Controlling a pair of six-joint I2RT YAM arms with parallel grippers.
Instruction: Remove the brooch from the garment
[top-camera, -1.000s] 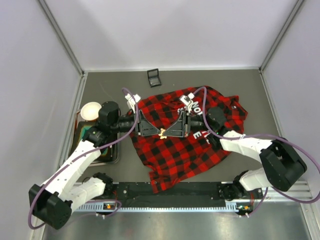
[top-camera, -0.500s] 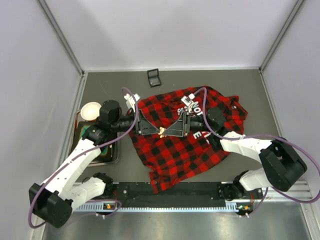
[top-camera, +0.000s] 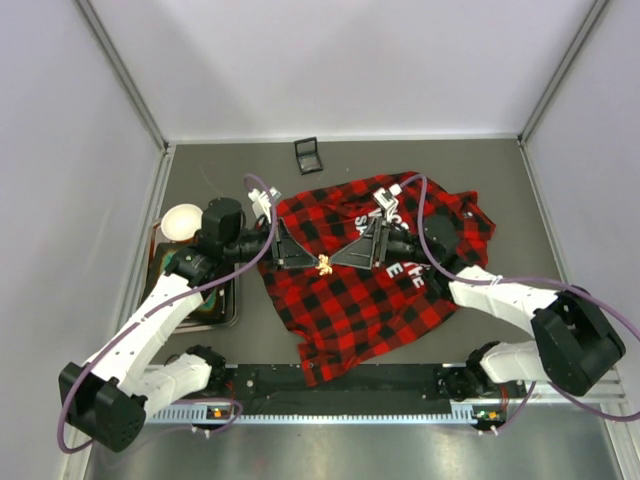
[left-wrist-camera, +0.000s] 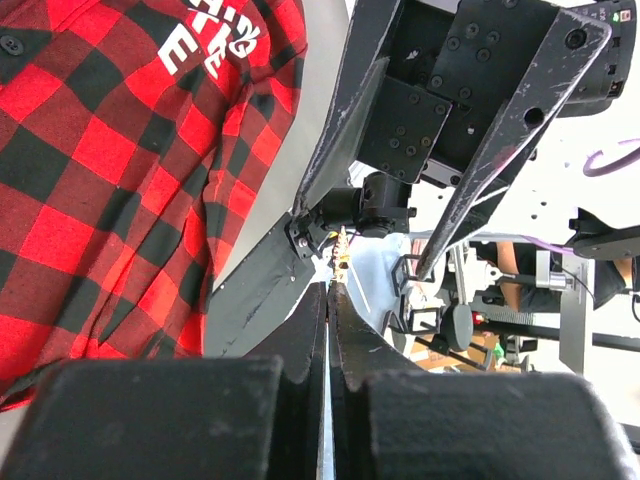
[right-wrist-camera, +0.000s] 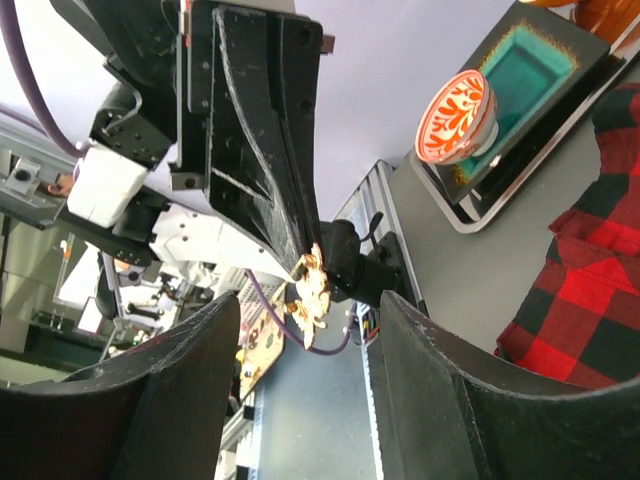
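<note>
The garment, a red-and-black plaid shirt with white lettering, lies spread on the table. Above its left half, my left gripper is shut on the brooch, a tiny pale-gold sparkly star. In the left wrist view the brooch sticks out just past the closed fingertips of the left gripper, with the garment to the left. My right gripper faces it, tip to tip, and is open. In the right wrist view the brooch is held by the left gripper's fingertips, seen between the spread fingers of the right gripper.
A dark tray lies at the left edge with a patterned bowl at its far end. The right wrist view also catches the bowl and tray. A small black box stands by the back wall.
My right gripper has opened and let go of the brooch, drawing back slightly to the right. My left gripper has shut on the brooch and now holds it alone.
</note>
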